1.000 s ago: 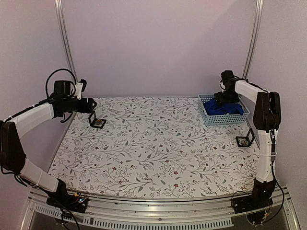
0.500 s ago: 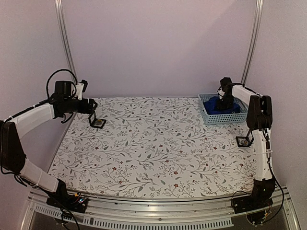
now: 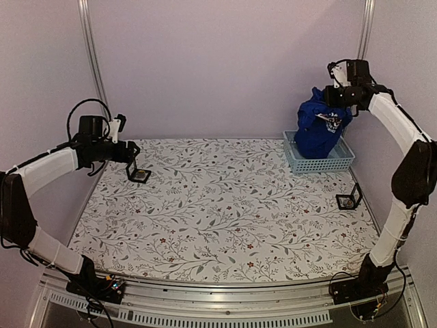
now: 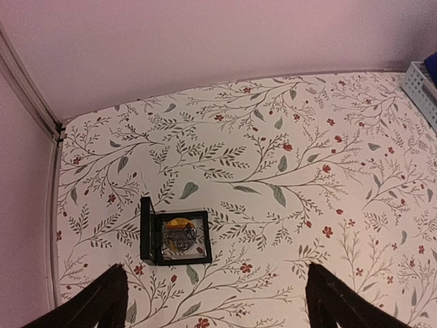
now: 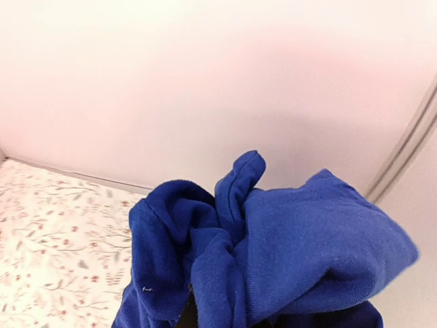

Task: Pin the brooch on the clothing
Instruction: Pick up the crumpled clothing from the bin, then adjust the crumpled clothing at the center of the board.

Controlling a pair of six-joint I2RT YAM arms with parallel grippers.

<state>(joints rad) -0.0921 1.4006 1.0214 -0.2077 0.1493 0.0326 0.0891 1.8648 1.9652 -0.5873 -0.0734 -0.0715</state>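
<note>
The right gripper (image 3: 339, 96) is high above the far right corner of the table (image 3: 225, 225) and is clenched on the T-shirt (image 3: 318, 131). The royal-blue cloth hangs from it in a bunched bundle, with a small part of a white print (image 3: 333, 121) showing on the side. The lower end of the T-shirt reaches down to the light-blue basket (image 3: 321, 165), which stands at the back right of the table; whether the cloth rests on the basket's floor I cannot tell. In the right wrist view the blue folds fill the lower half of the picture and cover the fingers almost completely, with the pale wall (image 3: 225, 68) behind. The left gripper (image 3: 130, 152) is at the far left side, well above the flowered table cover, and it is released - in the left wrist view its two dark fingers (image 4: 95, 304) stand wide apart with nothing between them. Just beyond them lies a small black case (image 3: 140, 175), open and flat on the table, with its lid to the left. Inside it is a round gold-coloured piece, the brooch (image 4: 179, 231) as it seems. A second case (image 3: 349, 199) of the same kind sits on the right side of the table, in front of the basket and apart from it - what it contains is too small to tell.
</note>
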